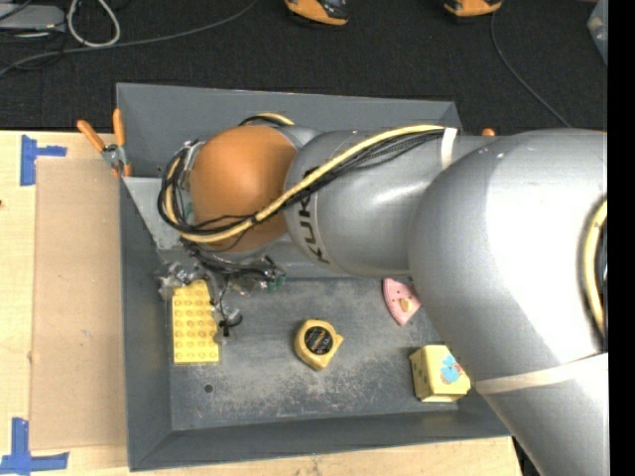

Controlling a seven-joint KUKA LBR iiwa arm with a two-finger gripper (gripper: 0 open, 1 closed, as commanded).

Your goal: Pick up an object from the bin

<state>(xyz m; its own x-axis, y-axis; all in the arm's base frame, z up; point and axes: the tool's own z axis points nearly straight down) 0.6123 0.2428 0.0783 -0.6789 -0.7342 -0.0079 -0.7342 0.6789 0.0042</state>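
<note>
The claw (224, 297) hangs at the right edge of the yellow studded plate (193, 325), at the left of the bin (298, 410) (its opening I cannot tell). It should centre across the plate's narrow width, then descend squarely.

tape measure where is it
The tape measure lies mid-floor in the camera view, between the yellow studded plate at left and the yellow box at right.

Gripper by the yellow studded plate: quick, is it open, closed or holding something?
Gripper: cannot be told; it hangs at the upper right edge of the yellow studded plate.
</note>
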